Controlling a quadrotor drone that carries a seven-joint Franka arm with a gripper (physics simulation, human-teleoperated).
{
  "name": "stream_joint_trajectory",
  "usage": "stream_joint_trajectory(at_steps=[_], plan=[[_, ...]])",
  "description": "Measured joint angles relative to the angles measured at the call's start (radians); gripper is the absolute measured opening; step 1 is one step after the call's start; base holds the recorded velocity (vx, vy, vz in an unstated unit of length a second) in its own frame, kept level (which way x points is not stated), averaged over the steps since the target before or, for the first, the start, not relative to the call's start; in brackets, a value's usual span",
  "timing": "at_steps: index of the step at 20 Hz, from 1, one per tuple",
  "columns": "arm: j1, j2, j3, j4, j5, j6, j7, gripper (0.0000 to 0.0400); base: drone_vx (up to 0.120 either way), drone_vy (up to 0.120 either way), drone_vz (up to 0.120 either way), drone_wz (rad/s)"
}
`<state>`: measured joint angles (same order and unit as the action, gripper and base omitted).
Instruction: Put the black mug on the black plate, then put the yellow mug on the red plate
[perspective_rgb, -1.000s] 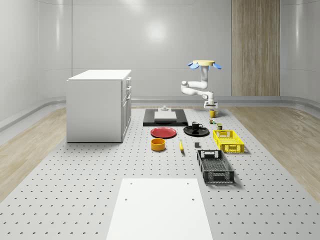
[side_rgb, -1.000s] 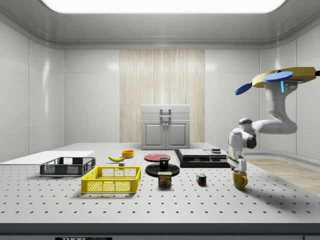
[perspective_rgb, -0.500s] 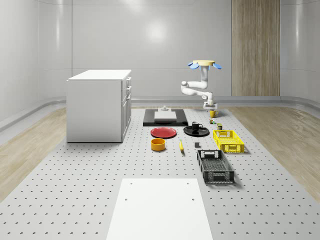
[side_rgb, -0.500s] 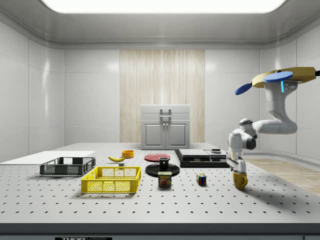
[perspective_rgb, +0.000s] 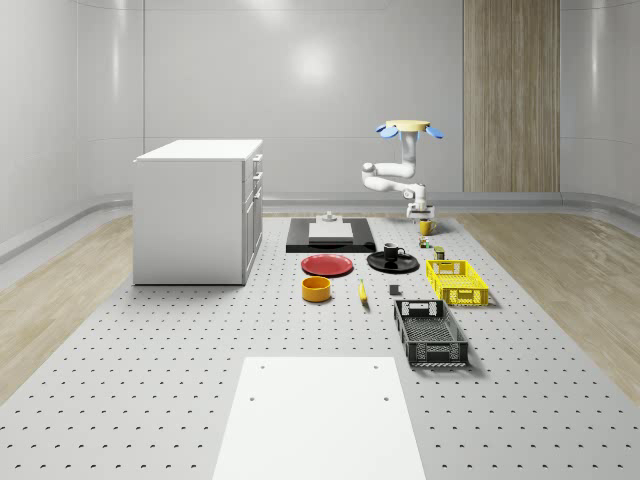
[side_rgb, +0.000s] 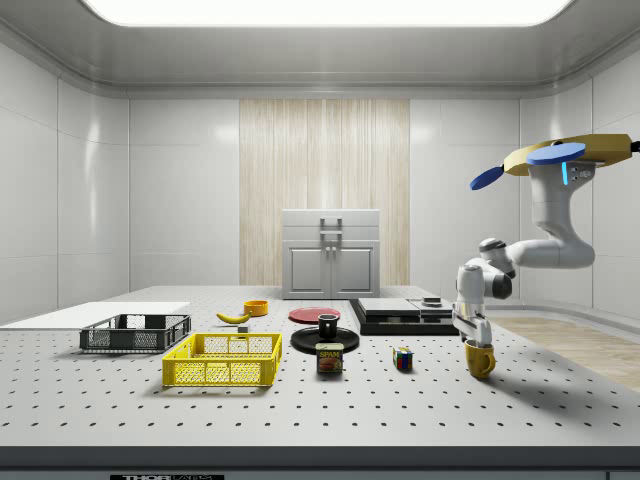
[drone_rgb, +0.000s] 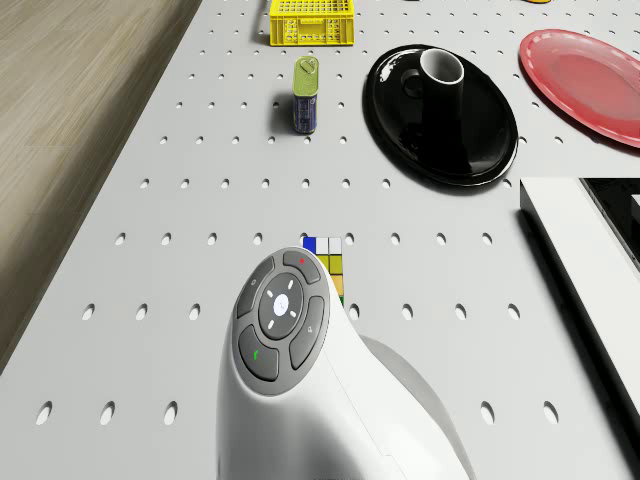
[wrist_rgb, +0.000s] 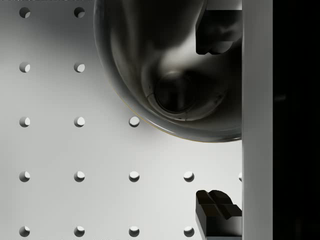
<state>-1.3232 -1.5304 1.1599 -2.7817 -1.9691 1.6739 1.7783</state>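
Saw the red plate (side_rgb: 313, 314) near the side view's middle, with the black mug (side_rgb: 327, 324) upright on the black plate (side_rgb: 348, 340) just beside it; farther right, found the yellow mug (side_rgb: 481, 362) on the table (side_rgb: 400, 410), well apart from the red plate, with the gripper (side_rgb: 476, 342) lowered onto its rim, fingers (wrist_rgb: 217, 30) spread, one inside, one outside; rightmost, saw the drone (side_rgb: 570, 155) hovering above
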Motion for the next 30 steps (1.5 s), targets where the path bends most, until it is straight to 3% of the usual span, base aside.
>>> stream_joint_trajectory(at_steps=[6, 7, 9, 11, 14, 20, 30], plan=[[0.005, 0.007, 0.005, -0.003, 0.002, -0.009, -0.003, 0.04, 0.0, 0.0, 0.0, 0.0], [0.005, 0.008, 0.005, -0.003, 0.002, -0.01, -0.003, 0.0336, 0.0, 0.0, 0.0, 0.0], [0.007, 0.01, 0.005, -0.003, 0.002, -0.012, -0.004, 0.0247, 0.0, 0.0, 0.0, 0.0], [0.008, 0.012, 0.005, -0.004, 0.001, -0.015, -0.005, 0.0193, 0.0, 0.0, 0.0, 0.0], [0.009, 0.015, 0.005, -0.004, 0.0, -0.018, -0.006, 0.0149, 0.0, 0.0, 0.0, 0.0], [0.012, 0.021, 0.005, -0.005, -0.002, -0.023, -0.008, 0.0119, 0.0, 0.0, 0.0, 0.0], [0.025, 0.027, 0.055, -0.024, 0.042, -0.052, -0.009, 0.0111, 0.0, 0.0, 0.008, 0.0]])
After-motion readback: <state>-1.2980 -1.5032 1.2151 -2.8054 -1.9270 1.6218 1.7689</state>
